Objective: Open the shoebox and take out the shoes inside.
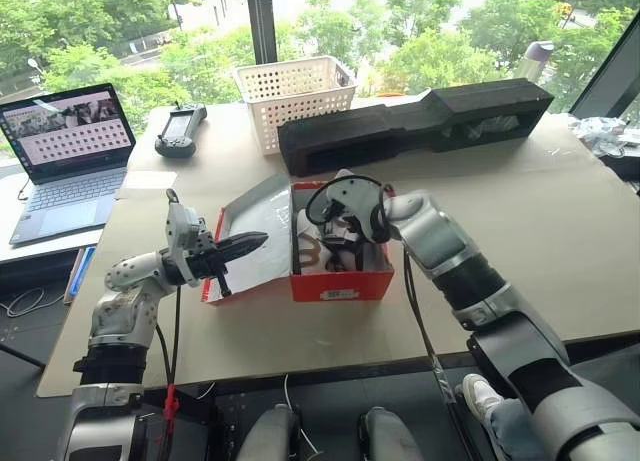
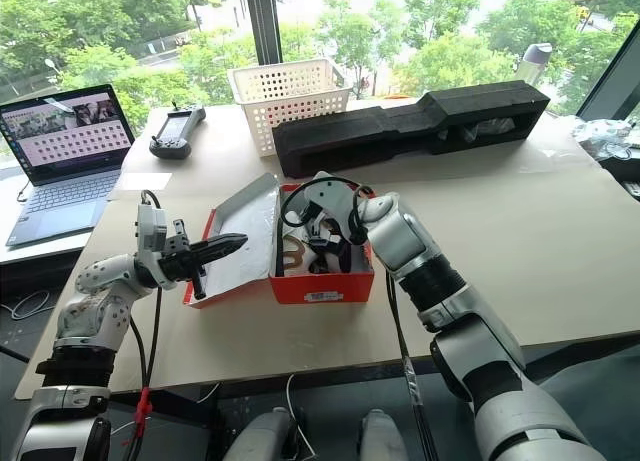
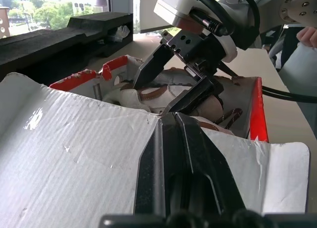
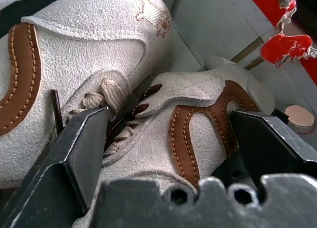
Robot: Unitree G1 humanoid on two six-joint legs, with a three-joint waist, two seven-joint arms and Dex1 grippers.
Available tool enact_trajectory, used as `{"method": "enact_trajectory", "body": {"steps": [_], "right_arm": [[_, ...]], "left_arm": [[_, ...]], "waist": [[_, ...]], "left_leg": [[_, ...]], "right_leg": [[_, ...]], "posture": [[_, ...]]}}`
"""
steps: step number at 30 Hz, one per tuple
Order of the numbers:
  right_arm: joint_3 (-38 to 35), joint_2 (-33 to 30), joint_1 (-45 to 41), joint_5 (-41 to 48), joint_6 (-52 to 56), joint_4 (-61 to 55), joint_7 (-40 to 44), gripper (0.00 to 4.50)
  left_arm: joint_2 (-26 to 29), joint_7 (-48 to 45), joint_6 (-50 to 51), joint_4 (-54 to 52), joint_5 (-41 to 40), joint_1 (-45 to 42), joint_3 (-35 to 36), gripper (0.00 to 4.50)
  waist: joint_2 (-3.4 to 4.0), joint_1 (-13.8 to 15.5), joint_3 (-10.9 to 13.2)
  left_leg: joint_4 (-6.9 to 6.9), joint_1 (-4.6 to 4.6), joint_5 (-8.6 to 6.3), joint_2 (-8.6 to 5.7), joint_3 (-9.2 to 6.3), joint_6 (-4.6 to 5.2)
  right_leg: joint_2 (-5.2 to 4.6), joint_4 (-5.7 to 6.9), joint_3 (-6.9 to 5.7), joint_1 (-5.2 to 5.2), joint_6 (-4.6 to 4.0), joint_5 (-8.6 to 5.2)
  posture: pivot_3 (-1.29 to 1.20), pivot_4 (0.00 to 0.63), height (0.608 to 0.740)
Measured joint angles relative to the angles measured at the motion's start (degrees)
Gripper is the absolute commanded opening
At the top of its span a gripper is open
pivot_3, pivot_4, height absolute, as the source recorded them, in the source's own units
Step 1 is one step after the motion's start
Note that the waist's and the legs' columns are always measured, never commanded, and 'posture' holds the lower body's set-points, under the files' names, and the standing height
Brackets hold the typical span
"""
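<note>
With the red shoebox (image 1: 340, 281) lying open on the counter (image 1: 560, 231), the left claw (image 1: 250, 245), closed and empty, pinned back its lid while the right claw (image 1: 338, 243), jaws apart, straddled one suede sneaker (image 4: 173, 139) inside; closing and lifting seemed next.
</note>
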Motion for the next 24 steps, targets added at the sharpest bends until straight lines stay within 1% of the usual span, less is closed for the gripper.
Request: {"method": "enact_trajectory", "body": {"steps": [1, 7, 9, 20, 24], "right_arm": [[0.0, 0.1, 0.0, -0.4, -0.1, 0.1, -0.3, 2.90], [-0.4, 0.2, -0.1, -2.5, -0.7, 0.7, -0.8, 0.93], [-0.8, 0.2, -0.1, -3.2, -0.7, 0.8, -0.8, 0.42], [-2.8, 0.8, 0.2, -3.5, -0.4, 0.7, -0.8, 0.42], [-6.6, 2.1, 0.1, -1.8, 2.4, 0.2, -0.9, 0.42]], "left_arm": [[0.0, 0.0, 0.0, 0.0, 0.0, 0.0, 0.0, 0.00], [0.0, 0.0, 0.0, 0.0, 0.0, 0.0, -0.3, 0.00], [0.0, 0.0, 0.0, 0.0, 0.1, 0.0, -0.3, 0.00], [0.0, 0.0, 0.0, 0.0, 1.0, 0.0, -0.5, 0.00], [0.0, 0.0, 0.0, 0.1, 1.4, 0.0, -0.5, 0.00]], "waist": [[-0.02, 0.0, 0.0], [-0.09, 0.0, -0.1], [-0.11, 0.0, -0.1], [-0.16, 0.0, -0.1], [-0.16, 0.0, -0.1]], "left_leg": [[0.00, 0.02, -0.09, 0.00, 0.00, -0.15], [0.00, 0.03, -0.09, 0.00, 0.00, -0.14], [0.00, 0.03, -0.08, 0.00, 0.00, -0.13], [0.00, 0.04, -0.09, 0.00, 0.00, -0.15], [-0.03, 0.02, -0.09, 0.00, 0.00, -0.14]], "right_leg": [[0.00, 0.00, 0.00, 0.00, 0.00, 0.00], [0.01, -0.01, 0.00, 0.01, -0.01, -0.01], [0.01, -0.01, 0.00, 0.02, -0.01, -0.01], [0.01, -0.01, 0.01, 0.02, 0.00, -0.01], [0.01, -0.01, 0.03, -0.01, -0.01, -0.01]], "posture": [[0.00, 0.150, 0.737], [0.00, 0.150, 0.737], [0.00, 0.150, 0.737], [0.00, 0.150, 0.737], [0.00, 0.150, 0.737]]}}
